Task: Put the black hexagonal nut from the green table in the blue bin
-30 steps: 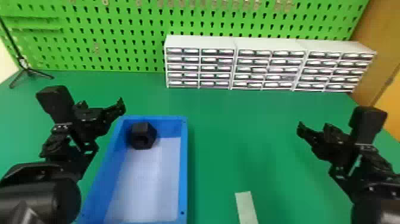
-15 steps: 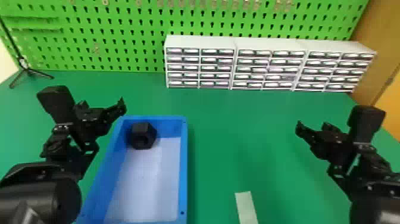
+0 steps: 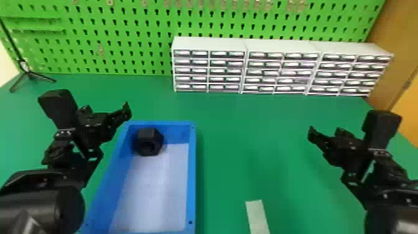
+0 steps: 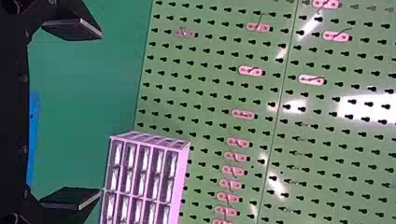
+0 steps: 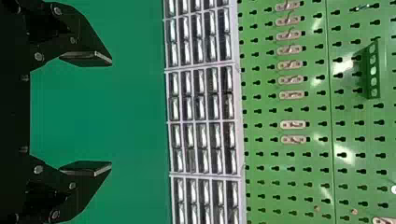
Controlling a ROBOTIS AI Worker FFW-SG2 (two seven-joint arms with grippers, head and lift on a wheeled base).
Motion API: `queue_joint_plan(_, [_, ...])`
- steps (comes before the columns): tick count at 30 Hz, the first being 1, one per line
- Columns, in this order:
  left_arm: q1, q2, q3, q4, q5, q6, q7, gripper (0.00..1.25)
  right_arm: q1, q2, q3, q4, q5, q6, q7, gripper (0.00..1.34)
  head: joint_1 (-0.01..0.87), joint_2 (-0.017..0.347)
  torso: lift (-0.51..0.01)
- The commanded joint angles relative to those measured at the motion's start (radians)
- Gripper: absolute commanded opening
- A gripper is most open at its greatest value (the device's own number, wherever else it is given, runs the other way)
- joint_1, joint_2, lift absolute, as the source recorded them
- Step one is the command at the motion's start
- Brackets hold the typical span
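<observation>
In the head view, the black hexagonal nut (image 3: pixel 149 142) lies inside the blue bin (image 3: pixel 192 174), at its far left corner. The bin is on the green table (image 3: pixel 264 137). The left hand (image 3: pixel 105 115) is near this corner, and the right hand (image 3: pixel 326 137) is well apart from the bin.

In the left wrist view, the left hand (image 4: pixel 100 113) is released, its fingers wide apart, with nothing between them.

In the right wrist view, the right hand (image 5: pixel 111 113) is likewise released and empty.

Black arms (image 3: pixel 90 165), rounded forearms (image 3: pixel 37 205), boxy wrist housings (image 3: pixel 381 127) — small grey screws (image 5: pixel 39 56), angular fingers (image 5: pixel 84 189)
</observation>
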Motion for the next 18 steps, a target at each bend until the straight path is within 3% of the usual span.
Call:
queue_joint_plan(1, [0.0, 0.0, 0.0, 0.0, 0.0, 0.0, 0.0, 1.15, -0.001, -0.002, 0.002, 0.0, 0.001, 0.0, 0.0, 0.86, 0.692, 0.008, -0.097])
queue_joint_plan(18, [0.002, 0.0, -0.005, 0.0, 0.0, 0.0, 0.0, 1.15, 0.002, -0.012, 0.008, 0.003, -0.02, 0.0, 0.0, 0.86, 0.692, 0.008, -0.097])
